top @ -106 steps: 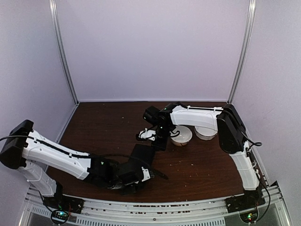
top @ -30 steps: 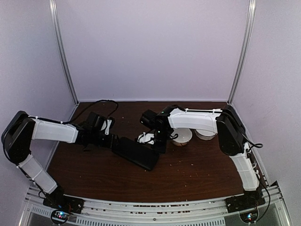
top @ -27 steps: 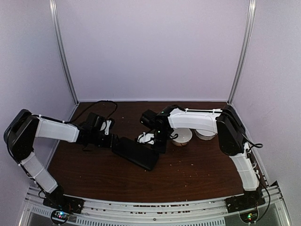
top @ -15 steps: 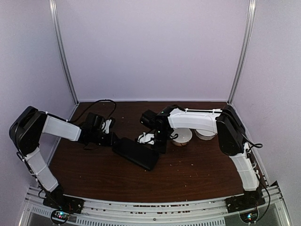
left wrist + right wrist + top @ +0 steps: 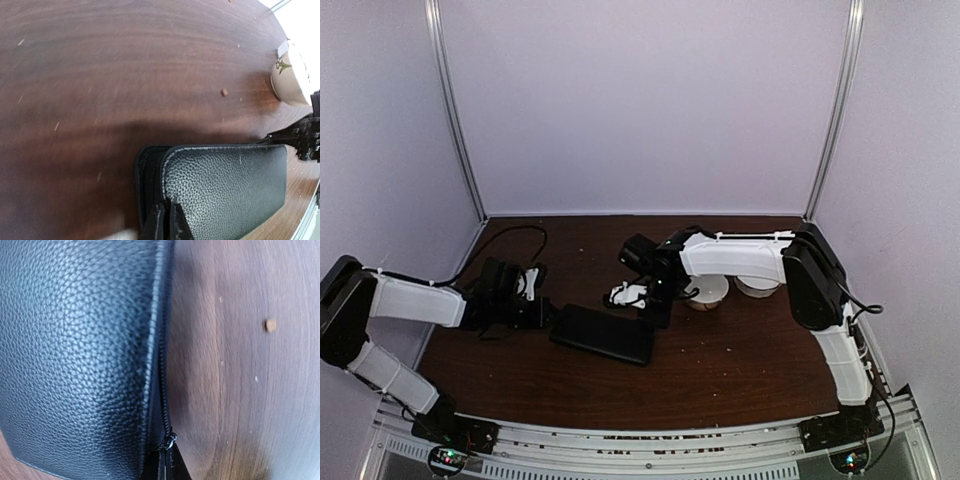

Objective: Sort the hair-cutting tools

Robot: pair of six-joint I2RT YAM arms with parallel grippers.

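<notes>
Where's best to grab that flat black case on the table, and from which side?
By a thin short end, coming in low along the table. The black case lies flat, its face looks too wide for fingers, but its edge fits between them. The left gripper pinches its left end; the right gripper is shut on the zipper pull.

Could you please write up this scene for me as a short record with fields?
case: black, grained, flat on the table, zipped as far as seen
left jaws: shut on the case's left end
right jaws: shut on the zip pull
bowls: two white, right of the case
scissors: none in view
</notes>
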